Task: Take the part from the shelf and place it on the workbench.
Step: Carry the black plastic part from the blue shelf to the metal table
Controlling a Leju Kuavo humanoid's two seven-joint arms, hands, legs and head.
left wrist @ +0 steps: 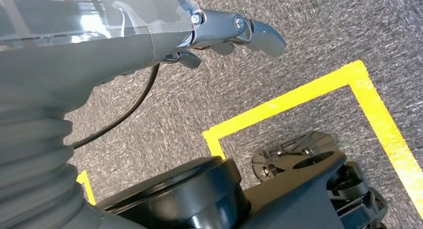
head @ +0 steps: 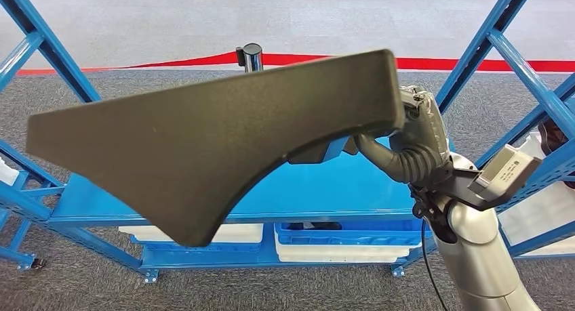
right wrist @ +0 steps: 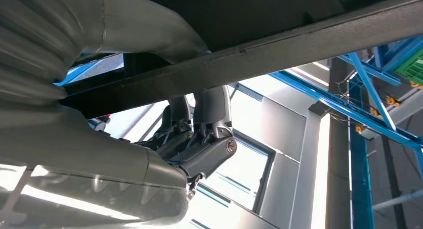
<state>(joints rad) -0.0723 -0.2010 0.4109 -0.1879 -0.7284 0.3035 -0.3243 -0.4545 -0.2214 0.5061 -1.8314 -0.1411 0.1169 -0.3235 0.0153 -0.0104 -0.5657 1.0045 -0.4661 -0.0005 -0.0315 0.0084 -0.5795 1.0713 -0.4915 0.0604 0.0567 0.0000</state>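
Above the blue shelf (head: 305, 189), the right hand (head: 415, 131) grips the black part (head: 203, 141) at its right end, holding it clear of the shelf surface. Near the grey carpet (left wrist: 299, 39), the left hand (left wrist: 234, 34) hangs with fingers loosely extended, holding nothing.

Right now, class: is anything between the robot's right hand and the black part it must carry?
No. The right hand already grips the black part at one end, holding it in the air in front of the blue shelf. The workbench cannot be judged.
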